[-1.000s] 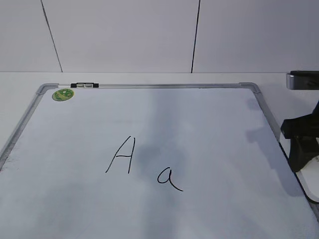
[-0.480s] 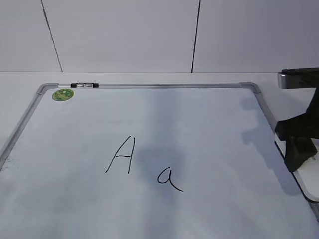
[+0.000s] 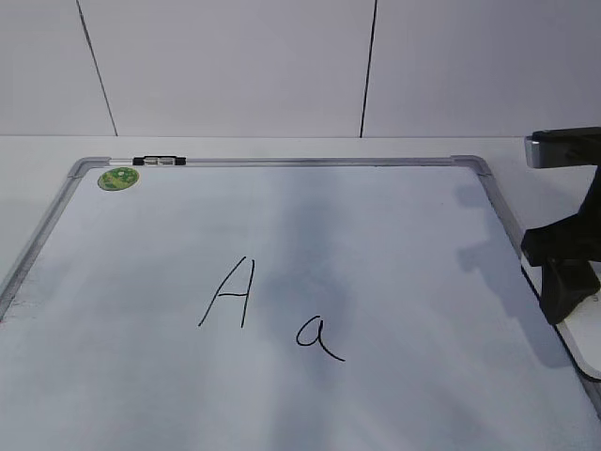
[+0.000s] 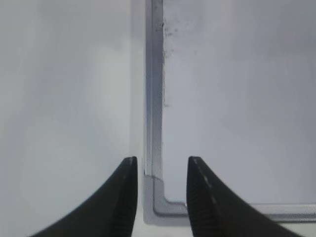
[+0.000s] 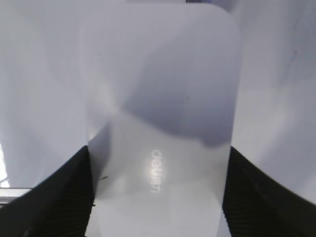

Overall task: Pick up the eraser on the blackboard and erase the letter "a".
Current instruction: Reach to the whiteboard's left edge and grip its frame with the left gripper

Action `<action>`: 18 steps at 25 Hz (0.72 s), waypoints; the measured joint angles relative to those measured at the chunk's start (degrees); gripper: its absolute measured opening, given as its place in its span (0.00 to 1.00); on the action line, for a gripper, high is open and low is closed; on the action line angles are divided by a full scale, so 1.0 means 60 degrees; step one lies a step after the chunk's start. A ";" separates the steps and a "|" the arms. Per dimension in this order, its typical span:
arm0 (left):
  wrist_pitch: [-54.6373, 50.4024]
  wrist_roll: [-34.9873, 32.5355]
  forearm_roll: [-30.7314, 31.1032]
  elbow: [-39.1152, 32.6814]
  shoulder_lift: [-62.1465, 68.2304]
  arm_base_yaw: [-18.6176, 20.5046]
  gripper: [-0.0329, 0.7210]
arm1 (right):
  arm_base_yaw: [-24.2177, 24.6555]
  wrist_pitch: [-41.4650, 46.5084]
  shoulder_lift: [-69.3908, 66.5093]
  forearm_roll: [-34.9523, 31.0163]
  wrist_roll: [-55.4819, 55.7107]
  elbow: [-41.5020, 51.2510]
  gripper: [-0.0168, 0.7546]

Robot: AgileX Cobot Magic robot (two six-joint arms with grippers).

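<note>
- Exterior view: blackboard (image 3: 413, 282) flat on worktop (image 3: 282, 147); letter "a" (image 3: 317, 338) near centre, just right of capital "A" (image 3: 229, 293). Right gripper (image 3: 562, 282) at board's right edge.
- Left wrist: left gripper (image 4: 160, 170) jaws apart, empty, over frame corner.
- Right wrist: eraser (image 5: 160, 123) between right jaws, both sides touching.

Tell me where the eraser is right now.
The eraser fills the right wrist view, between the right gripper's fingers, near the whiteboard's right edge.
</note>
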State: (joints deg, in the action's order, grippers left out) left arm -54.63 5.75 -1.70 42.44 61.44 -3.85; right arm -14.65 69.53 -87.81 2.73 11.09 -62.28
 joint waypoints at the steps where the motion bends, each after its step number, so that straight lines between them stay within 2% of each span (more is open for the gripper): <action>1: 0.0151 0.0000 0.0064 0.0251 0.0297 0.0000 0.38 | 0.0000 0.0000 0.0000 0.0000 0.0000 0.0000 0.75; 9: 0.0464 0.0000 0.0335 0.2213 0.3180 0.0000 0.38 | 0.0000 0.0000 0.0000 -0.0277 0.0022 0.0000 0.75; 18: 0.0751 0.0000 0.0604 0.3299 0.5411 0.0000 0.38 | 0.0000 0.0021 -0.0007 -0.0324 0.0005 -0.0408 0.75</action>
State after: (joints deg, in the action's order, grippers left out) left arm -50.13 5.75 1.93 62.23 93.91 -3.85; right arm -14.65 69.66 -87.85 0.79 11.12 -64.73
